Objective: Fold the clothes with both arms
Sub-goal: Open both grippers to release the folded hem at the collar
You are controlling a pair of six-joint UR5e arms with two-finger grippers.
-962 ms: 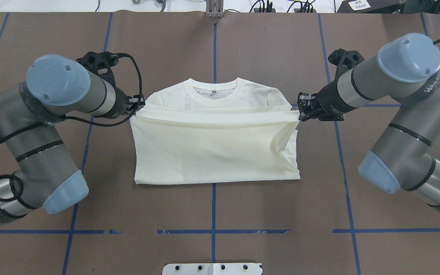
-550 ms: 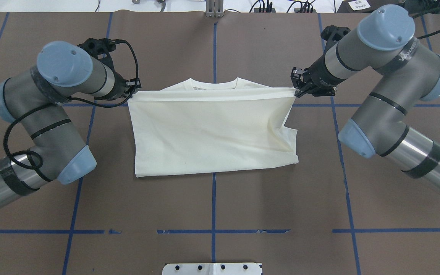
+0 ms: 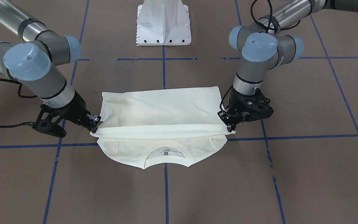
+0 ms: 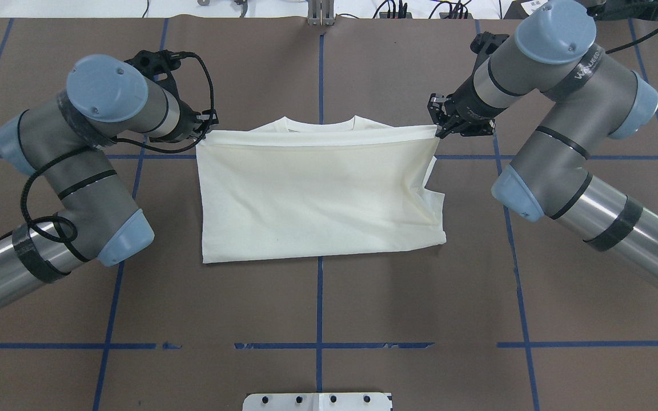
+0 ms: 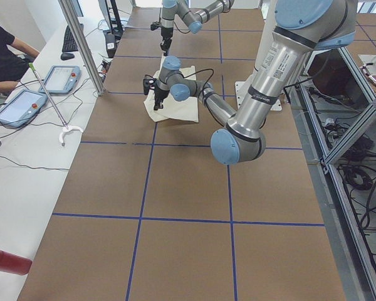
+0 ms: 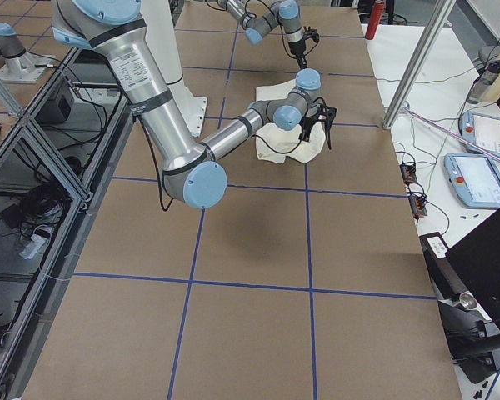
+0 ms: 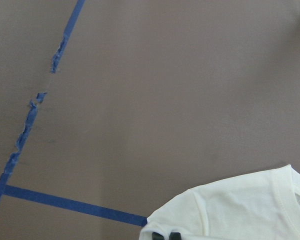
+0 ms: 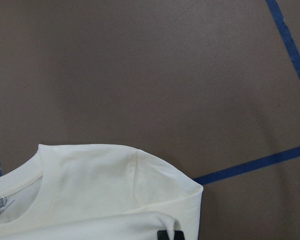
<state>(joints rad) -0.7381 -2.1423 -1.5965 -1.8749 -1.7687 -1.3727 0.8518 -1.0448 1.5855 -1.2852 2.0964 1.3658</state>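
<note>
The shirt (image 4: 317,194) is laid mid-table (image 4: 317,308), front up and doubled. In the overhead view the crease is at 6 o'clock and the collar (image 4: 320,121) at 12.

The upper layer's free edge is stretched between both grippers, just short of the collar. In the front view it is seen raised slightly off the shoulders.

At the shirt's 10 o'clock corner, the left gripper (image 4: 206,123) is closed to a thin pinch on the edge's corner. At 2 o'clock, the right gripper (image 4: 437,123) is pinched on the other corner in the same way.

The corners are gripped rather than the mid-edge, presumably so that the width is kept under control and the sides are lined up. The edge is kept taut so that the layer can be laid without sag or wrinkles.

At 3 o'clock the lower layer is bunched and pokes out past the upper one. Alignment there is judged imperfect.

The hem-to-shoulder fold is judged almost laid, with lowering and release not yet done.
</note>
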